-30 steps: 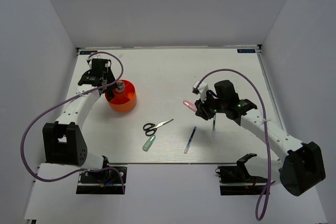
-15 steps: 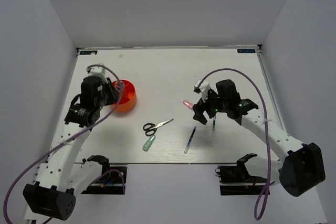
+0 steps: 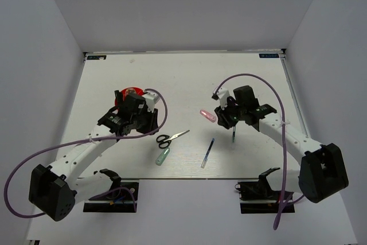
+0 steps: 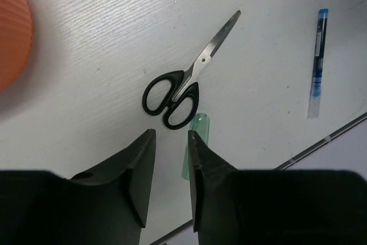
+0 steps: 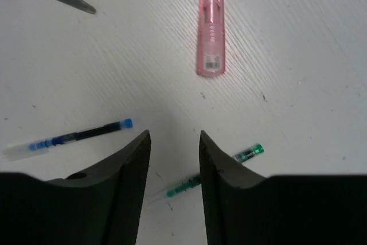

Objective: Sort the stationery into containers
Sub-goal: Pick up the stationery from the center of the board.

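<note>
Lying loose on the surface, the stationery awaits sorting: black-handled scissors just beside the pale green tube, the blue pen, green pen and pink eraser further right, all well apart from the orange cup. The left gripper hovers near the scissor handles, the right gripper above the green pen; both stand narrowly parted, grasping nothing. Such narrow jaws may land on the tube or push the thin pen aside instead of straddling it.

Bright, even overhead light, soft faint shadows, crisp detail.
</note>
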Action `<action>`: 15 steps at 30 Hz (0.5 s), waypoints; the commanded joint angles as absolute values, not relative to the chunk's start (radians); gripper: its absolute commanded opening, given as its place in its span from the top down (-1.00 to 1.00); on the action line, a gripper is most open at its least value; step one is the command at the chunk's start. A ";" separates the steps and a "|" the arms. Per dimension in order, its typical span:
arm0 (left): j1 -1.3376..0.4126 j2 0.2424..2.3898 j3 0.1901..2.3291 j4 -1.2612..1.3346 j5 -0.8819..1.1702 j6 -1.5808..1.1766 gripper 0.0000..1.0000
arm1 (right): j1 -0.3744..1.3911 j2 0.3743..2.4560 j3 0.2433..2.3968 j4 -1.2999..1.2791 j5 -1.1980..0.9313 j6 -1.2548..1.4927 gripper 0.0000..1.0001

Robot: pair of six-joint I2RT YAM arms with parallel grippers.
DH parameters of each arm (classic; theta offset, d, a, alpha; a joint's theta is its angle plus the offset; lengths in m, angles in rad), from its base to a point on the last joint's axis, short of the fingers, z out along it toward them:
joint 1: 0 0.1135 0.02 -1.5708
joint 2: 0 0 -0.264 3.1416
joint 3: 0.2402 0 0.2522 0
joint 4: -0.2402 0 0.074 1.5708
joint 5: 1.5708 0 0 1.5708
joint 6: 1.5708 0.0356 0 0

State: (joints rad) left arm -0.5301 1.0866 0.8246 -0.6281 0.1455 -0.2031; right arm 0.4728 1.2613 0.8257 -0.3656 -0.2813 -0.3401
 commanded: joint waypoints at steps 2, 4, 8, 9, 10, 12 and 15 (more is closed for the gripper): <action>-0.531 1.089 0.808 -0.640 0.160 -0.164 0.20 | 0.448 1.276 0.804 -0.308 -0.195 -0.365 -0.04; -0.531 1.089 0.819 -0.673 0.143 -0.157 -0.19 | 0.439 1.293 0.805 -0.313 -0.196 -0.374 -0.17; -0.531 1.083 0.811 -0.683 0.110 -0.163 -0.50 | 0.428 1.298 0.802 -0.311 -0.205 -0.377 -0.17; -0.531 1.086 0.815 -0.689 0.100 -0.161 -0.53 | 0.425 1.296 0.802 -0.313 -0.210 -0.376 -0.17; -0.532 1.085 0.813 -0.689 0.095 -0.163 -0.56 | 0.423 1.296 0.802 -0.313 -0.215 -0.376 -0.17; -0.531 1.088 0.810 -0.695 0.087 -0.163 -0.56 | 0.425 1.295 0.802 -0.313 -0.225 -0.376 -0.17; -0.531 1.088 0.810 -0.696 0.075 -0.161 -0.56 | 0.420 1.293 0.801 -0.313 -0.230 -0.374 -0.17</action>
